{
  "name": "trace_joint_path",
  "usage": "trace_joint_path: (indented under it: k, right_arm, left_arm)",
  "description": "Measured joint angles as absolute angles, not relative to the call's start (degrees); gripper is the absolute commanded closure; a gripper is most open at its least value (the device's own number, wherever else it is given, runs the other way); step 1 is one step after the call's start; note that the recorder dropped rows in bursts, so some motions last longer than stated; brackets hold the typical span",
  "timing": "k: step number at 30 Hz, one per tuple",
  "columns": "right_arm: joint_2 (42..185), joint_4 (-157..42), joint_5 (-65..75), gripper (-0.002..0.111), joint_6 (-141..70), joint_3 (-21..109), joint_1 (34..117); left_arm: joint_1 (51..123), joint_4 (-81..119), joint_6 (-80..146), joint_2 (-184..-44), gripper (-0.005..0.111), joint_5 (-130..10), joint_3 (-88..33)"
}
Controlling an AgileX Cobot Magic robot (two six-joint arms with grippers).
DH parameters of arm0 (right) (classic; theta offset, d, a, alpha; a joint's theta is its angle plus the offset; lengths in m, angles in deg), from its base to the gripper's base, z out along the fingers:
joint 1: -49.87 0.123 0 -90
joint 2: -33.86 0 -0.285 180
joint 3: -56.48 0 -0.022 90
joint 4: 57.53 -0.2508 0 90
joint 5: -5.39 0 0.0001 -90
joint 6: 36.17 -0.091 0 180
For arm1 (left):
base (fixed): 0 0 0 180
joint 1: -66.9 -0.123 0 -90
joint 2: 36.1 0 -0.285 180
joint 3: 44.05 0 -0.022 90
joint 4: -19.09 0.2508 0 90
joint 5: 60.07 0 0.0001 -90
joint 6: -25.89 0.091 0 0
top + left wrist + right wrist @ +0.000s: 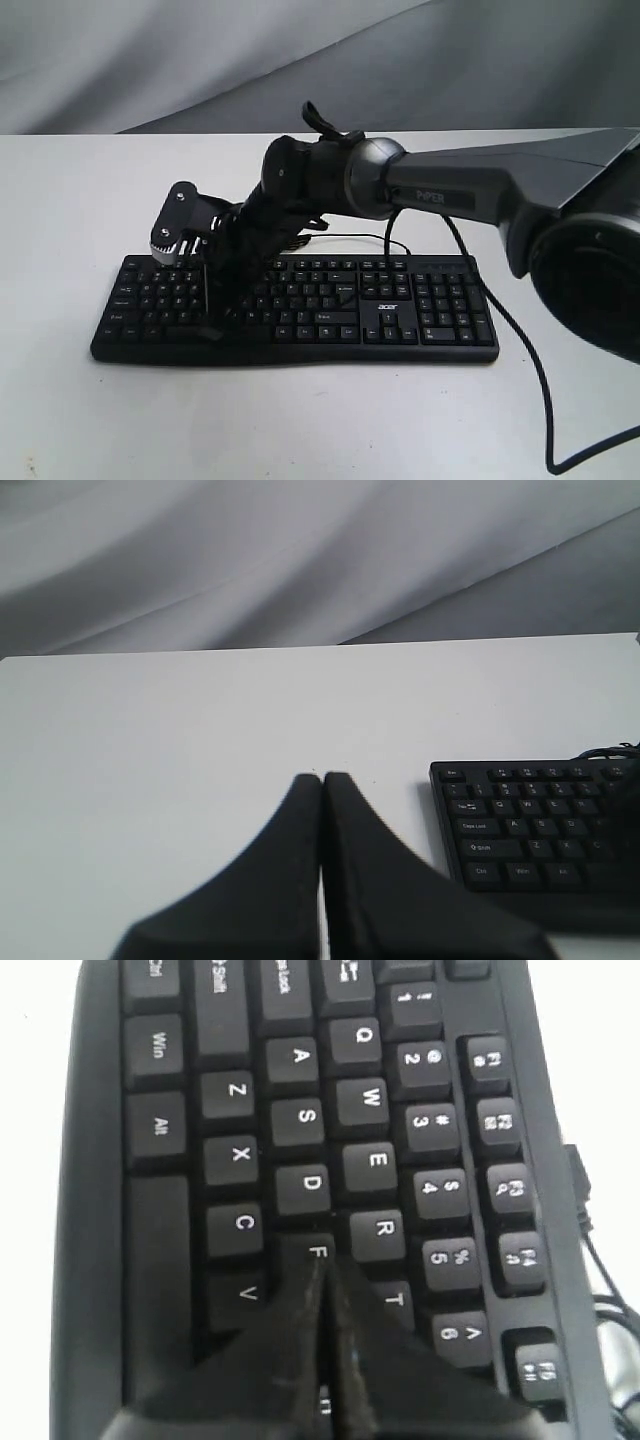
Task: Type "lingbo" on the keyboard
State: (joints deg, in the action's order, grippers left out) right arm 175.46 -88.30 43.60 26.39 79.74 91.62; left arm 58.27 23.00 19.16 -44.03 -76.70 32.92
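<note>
The black keyboard (400, 310) lies across the middle of the white table, acer logo toward its right side. My right arm reaches over to its left half. The right gripper (210, 328) is shut and points down at the letter keys. In the right wrist view its closed tips (320, 1260) sit at the F key (316, 1251), between the V and T keys; whether they touch a key I cannot tell. The left gripper (322, 777) is shut with nothing in it, over bare table, with the keyboard's left end (530, 820) off to one side. It is out of the exterior view.
White table (300, 420) with a grey cloth backdrop (150, 60) behind it. A thick black arm cable (530, 370) runs down the table past the keyboard's right end. The keyboard's thin cable (360, 238) loops behind its back edge.
</note>
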Motion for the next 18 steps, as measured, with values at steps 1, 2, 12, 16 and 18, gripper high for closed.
trace_joint_path:
  k: [1,2,12,16,18]
  right_arm:
    - [175.0,-87.9,43.6,0.108,26.4,79.7,91.6]
    - [174.7,-87.6,43.7,0.108,26.4,79.7,91.6]
    - [173.6,-86.1,48.2,0.108,25.2,79.7,91.7]
    - [173.6,-86.1,48.9,0.108,24.9,79.7,91.8]
    - [173.6,-86.1,49.1,0.108,24.8,79.7,91.8]
  left_arm:
    - [58.3,23.0,19.2,-44.0,0.106,-76.7,32.9]
    - [58.3,23.0,19.2,-44.0,0.106,-76.7,32.9]
    - [58.3,23.0,19.2,-44.0,0.106,-76.7,32.9]
    - [58.3,23.0,19.2,-44.0,0.106,-76.7,32.9]
    - [58.3,23.0,19.2,-44.0,0.106,-76.7,32.9]
